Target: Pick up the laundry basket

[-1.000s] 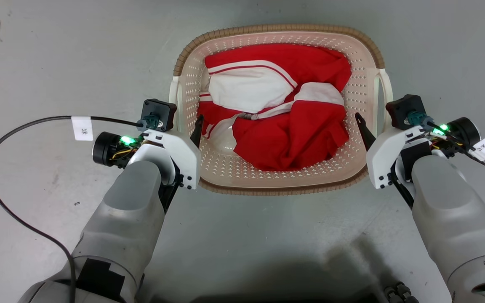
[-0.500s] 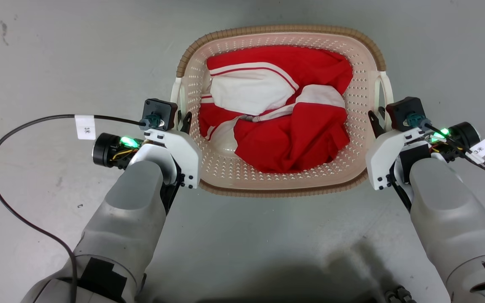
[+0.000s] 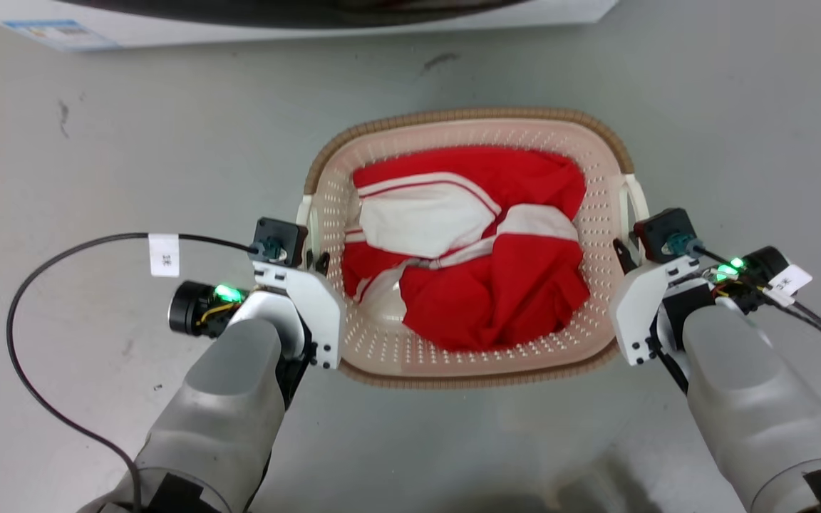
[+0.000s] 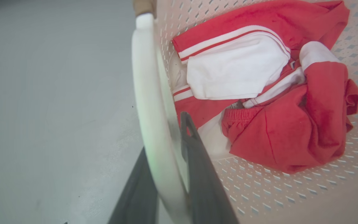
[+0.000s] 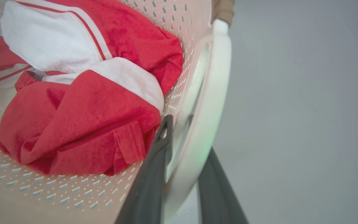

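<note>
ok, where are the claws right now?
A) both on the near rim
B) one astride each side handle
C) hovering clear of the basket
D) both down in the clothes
B: in the wrist views, the left handle sits between the fingers of the left claw, and the right handle sits between those of the right claw.

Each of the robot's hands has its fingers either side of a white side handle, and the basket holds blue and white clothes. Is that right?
Not quite. The clothes in the laundry basket are red and white, not blue; the head view shows this plainly. The rest holds: the left hand and the right hand each have fingers either side of one of the white handles.
</note>
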